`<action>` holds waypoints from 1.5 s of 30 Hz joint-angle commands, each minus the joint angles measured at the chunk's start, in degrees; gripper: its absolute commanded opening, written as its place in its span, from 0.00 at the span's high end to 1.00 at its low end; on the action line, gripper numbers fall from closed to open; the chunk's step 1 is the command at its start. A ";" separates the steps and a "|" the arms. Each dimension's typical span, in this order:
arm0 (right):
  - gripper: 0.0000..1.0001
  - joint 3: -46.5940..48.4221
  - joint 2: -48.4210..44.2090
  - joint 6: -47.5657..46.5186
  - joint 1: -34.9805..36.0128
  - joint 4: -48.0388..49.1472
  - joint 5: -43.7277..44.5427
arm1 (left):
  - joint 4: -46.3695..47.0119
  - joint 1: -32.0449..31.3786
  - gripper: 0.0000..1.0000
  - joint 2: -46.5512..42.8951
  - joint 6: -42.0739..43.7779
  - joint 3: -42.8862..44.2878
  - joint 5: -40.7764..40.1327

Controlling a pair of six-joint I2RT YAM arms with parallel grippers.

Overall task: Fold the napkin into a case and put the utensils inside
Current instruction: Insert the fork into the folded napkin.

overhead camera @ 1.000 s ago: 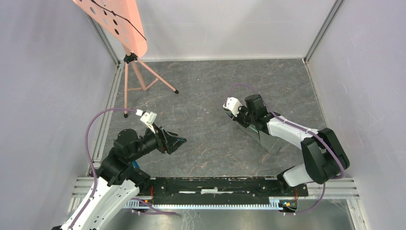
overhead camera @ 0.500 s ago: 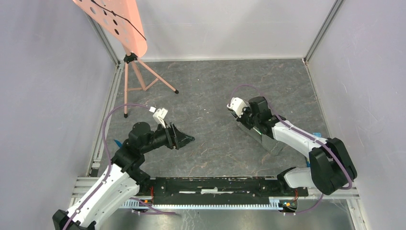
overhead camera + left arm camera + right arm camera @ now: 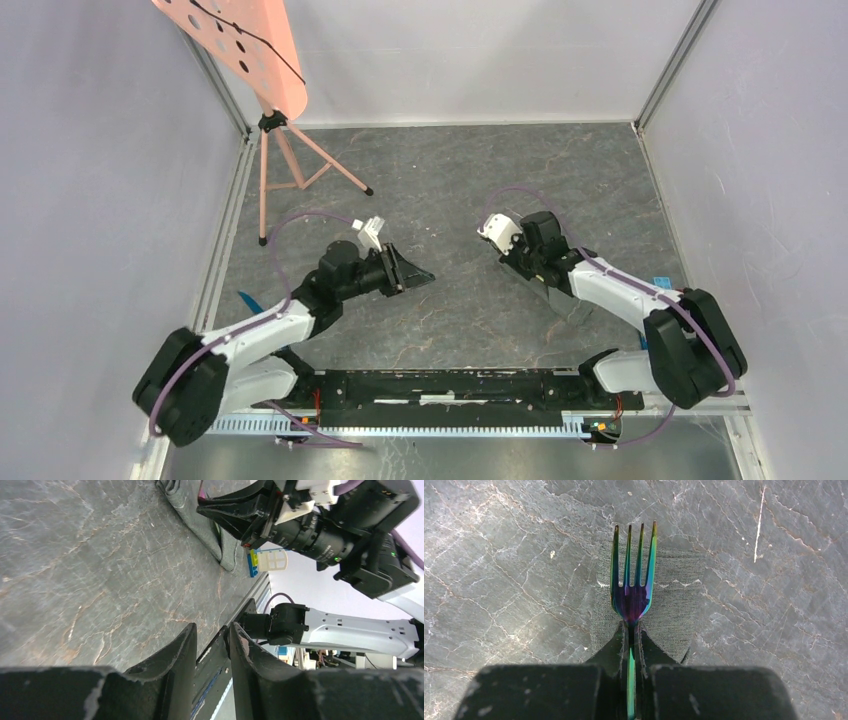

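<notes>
The napkin [image 3: 674,615] lies on the slate floor as a narrow dark grey folded case, which also shows in the top view as the case [image 3: 568,305], partly under the right arm. My right gripper [image 3: 631,630] is shut on the thin handle of an iridescent blue-green fork [image 3: 631,580]. The tines point out past the case's edge. In the top view the right gripper [image 3: 522,265] hangs over the case's far end. My left gripper [image 3: 420,275] hovers mid-floor with a narrow gap between its fingers [image 3: 177,660] and holds nothing. The napkin [image 3: 200,520] shows far off in the left wrist view.
A pink tripod stand [image 3: 290,150] with a perforated panel stands at the back left. A blue, yellow and white block [image 3: 267,562] sits near the right arm's base. A thin blue piece [image 3: 248,301] lies by the left rail. The black front rail [image 3: 450,385] runs between the bases.
The left arm has stretched forward and right toward the floor's middle, and its jaws have narrowed. The right gripper drifted slightly right with the fork still held.
</notes>
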 commanded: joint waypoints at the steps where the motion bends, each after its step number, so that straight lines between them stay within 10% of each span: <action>1: 1.00 -0.50 -2.65 0.18 -0.31 -0.20 2.72 | 14.01 -5.39 0.64 9.56 -4.75 4.82 -6.08; 16: 1.00 -2.82 -4.27 5.20 -0.82 2.65 0.79 | 31.08 -13.84 0.98 51.98 -17.99 27.17 -15.75; 45: 1.00 -2.52 -3.49 2.15 -2.69 -0.50 2.15 | 16.45 -15.83 0.98 63.34 -21.74 37.05 -26.73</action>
